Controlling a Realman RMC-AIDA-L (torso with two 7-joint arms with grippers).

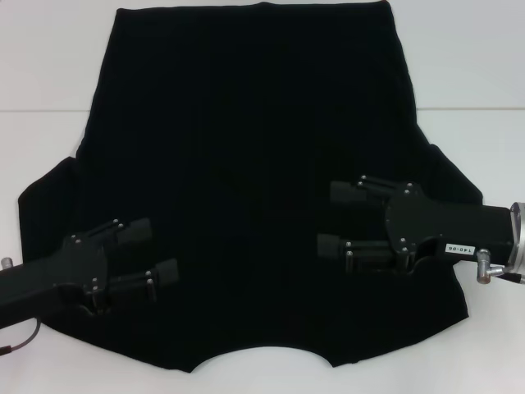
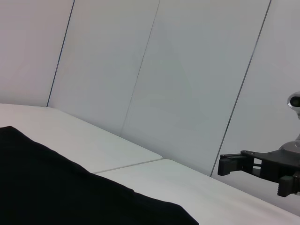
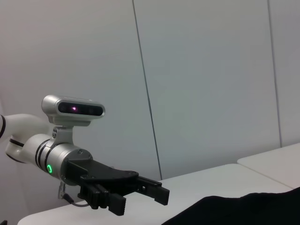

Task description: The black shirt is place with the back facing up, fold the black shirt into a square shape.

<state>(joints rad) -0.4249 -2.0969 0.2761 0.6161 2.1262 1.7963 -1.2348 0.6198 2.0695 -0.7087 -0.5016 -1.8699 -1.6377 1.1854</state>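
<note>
The black shirt (image 1: 254,139) lies spread flat on the white table (image 1: 49,74), plain side up. Its curved neckline (image 1: 261,355) is at the near edge and its straight hem at the far edge. My left gripper (image 1: 156,251) hovers open over the near left part of the shirt, by the sleeve, with nothing between its fingers. My right gripper (image 1: 330,217) hovers open over the near right part, also holding nothing. The left wrist view shows an edge of the shirt (image 2: 51,187) and the right gripper (image 2: 253,177) farther off. In the right wrist view, the left gripper (image 3: 139,200) shows beyond the shirt (image 3: 243,211).
Bare white tabletop surrounds the shirt on the left, the right and the far corners. A seam (image 1: 41,111) crosses the table. Pale wall panels (image 2: 187,84) stand behind the table.
</note>
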